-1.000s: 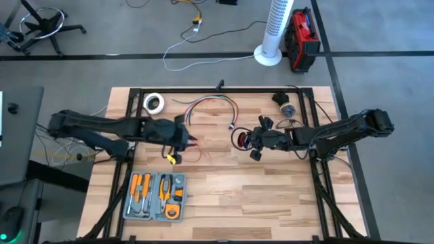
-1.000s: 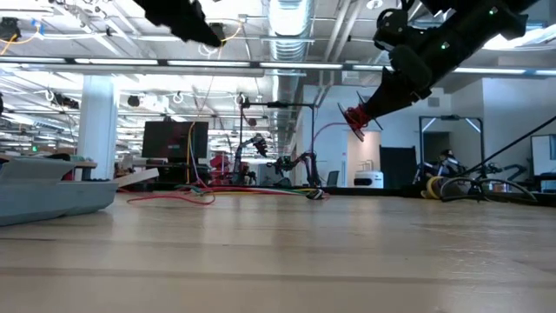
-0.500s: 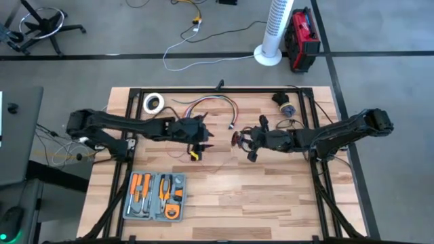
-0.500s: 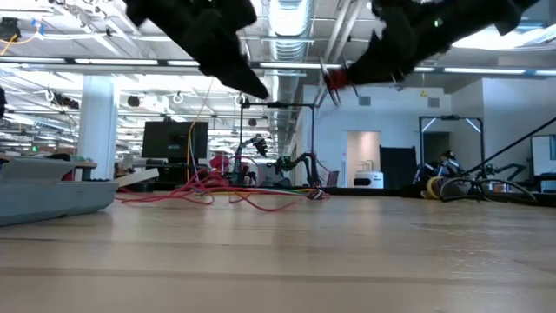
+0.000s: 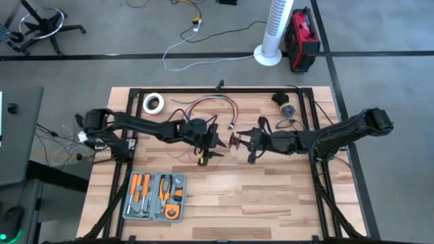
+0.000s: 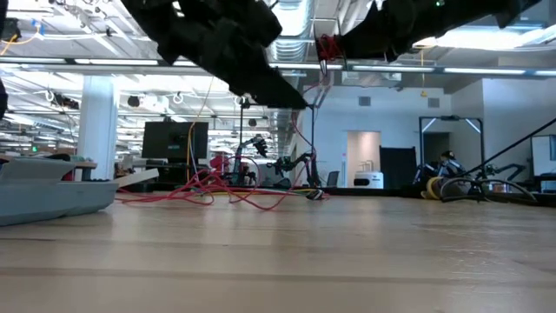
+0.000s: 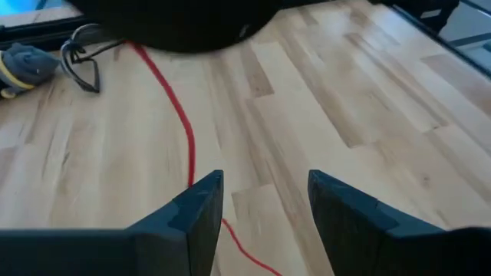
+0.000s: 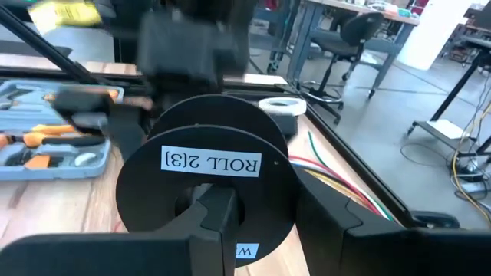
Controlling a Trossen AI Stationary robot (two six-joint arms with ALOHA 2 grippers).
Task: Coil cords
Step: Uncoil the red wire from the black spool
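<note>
The cords are one thin red wire. Part of it is wound on a black spool [image 8: 207, 161] labelled "ROLL 2|3", which my right gripper [image 5: 240, 141] holds above the table's middle. A strand [image 6: 304, 122] hangs from the spool [image 6: 327, 48] to loose loops [image 6: 228, 189] lying on the wood. My left gripper [image 5: 217, 139] hovers open just left of the spool. In its wrist view the wire [image 7: 184, 130] hangs through the air, passing behind its left finger. My right gripper is shut on the spool, coming level from the table's right side. One finger [image 8: 219, 218] lies over the labelled flange's face [image 8: 201, 188] near its middle hole, and the other [image 8: 326, 215] passes outside the rim. The spool is lifted clear of the table, flange upright.
An open tool case [image 5: 157, 196] with orange-handled tools lies near the front left. A white tape roll [image 5: 154, 103] and a multicoloured wire bundle [image 5: 211, 104] sit at the far side, small dark parts [image 5: 285, 105] at the far right. A black metal frame [image 5: 224, 90] borders the table.
My left gripper has gone toward the table's right edge, up to the spool. My right gripper has risen and shifted slightly left with the spool, turning it. The red wire has been drawn along: more loops lie bunched on the table, and a strand now hangs from the spool.
</note>
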